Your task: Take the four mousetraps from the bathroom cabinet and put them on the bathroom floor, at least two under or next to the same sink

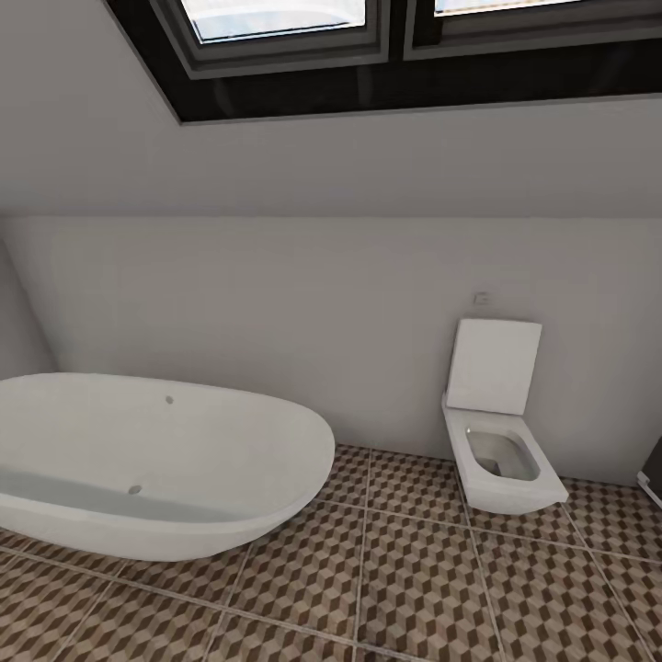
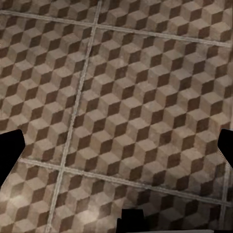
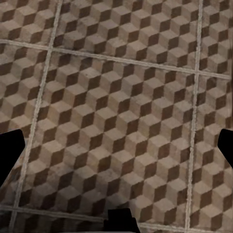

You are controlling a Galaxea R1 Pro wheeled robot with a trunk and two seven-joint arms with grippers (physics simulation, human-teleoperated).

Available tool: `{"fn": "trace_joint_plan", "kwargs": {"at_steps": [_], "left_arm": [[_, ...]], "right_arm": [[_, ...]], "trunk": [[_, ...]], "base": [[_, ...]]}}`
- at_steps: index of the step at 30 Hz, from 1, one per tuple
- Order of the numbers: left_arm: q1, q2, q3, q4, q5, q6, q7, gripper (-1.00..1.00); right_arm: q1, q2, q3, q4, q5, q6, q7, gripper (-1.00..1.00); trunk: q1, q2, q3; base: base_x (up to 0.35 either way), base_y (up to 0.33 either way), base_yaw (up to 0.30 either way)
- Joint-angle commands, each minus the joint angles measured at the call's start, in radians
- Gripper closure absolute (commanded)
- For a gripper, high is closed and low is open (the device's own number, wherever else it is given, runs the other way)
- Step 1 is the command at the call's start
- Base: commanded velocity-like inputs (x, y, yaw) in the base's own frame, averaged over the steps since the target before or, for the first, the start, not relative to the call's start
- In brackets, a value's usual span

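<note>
The bathroom floor (image 1: 414,570) of brown, beige and white cube-pattern tiles spreads across the lower part of the head view. The mousetraps and the cabinet are out of view. In the left wrist view my left gripper (image 2: 119,150) hangs open over bare tiles (image 2: 131,97), its dark fingertips (image 2: 10,148) at the frame's two sides with nothing between them. My right gripper (image 3: 119,150) is open in the same way over the tiles (image 3: 121,107), its fingertips (image 3: 9,148) far apart and holding nothing.
A white oval bathtub (image 1: 147,469) stands on the floor at the left. A white wall-hung toilet (image 1: 496,441) with its lid up is at the right. A plain wall and a sloped ceiling with dark-framed skylights (image 1: 276,28) are behind. A dark object's edge (image 1: 653,469) shows far right.
</note>
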Motion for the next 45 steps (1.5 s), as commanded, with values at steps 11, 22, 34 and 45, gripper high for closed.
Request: {"fn": "trace_joint_plan", "kwargs": {"at_steps": [11, 22, 34, 45], "left_arm": [[0.000, 0.000, 0.017, -0.017, 0.008, -0.044, 0.000, -1.00], [0.000, 0.001, 0.032, 0.078, 0.010, -0.204, 0.000, -1.00], [0.000, 0.002, 0.030, 0.105, 0.010, -0.246, -0.001, -1.00], [0.000, 0.002, 0.030, 0.115, 0.010, -0.250, -0.001, -1.00]], "right_arm": [[0.000, -0.005, 0.000, -0.149, -0.001, 0.014, -0.009, -1.00], [0.000, -0.003, 0.002, -0.181, -0.008, 0.015, -0.004, -1.00], [0.000, 0.001, 0.001, -0.180, -0.008, 0.014, -0.006, -1.00], [0.000, 0.003, 0.003, -0.180, -0.006, 0.008, -0.009, -1.00]], "trunk": [[0.000, 0.000, -0.001], [0.000, 0.000, -0.001], [0.000, 0.000, -0.001], [0.000, 0.000, -0.001]], "base": [[0.000, 0.000, 0.000], [0.000, 0.000, 0.000], [0.000, 0.000, 0.000], [0.000, 0.000, 0.000]]}}
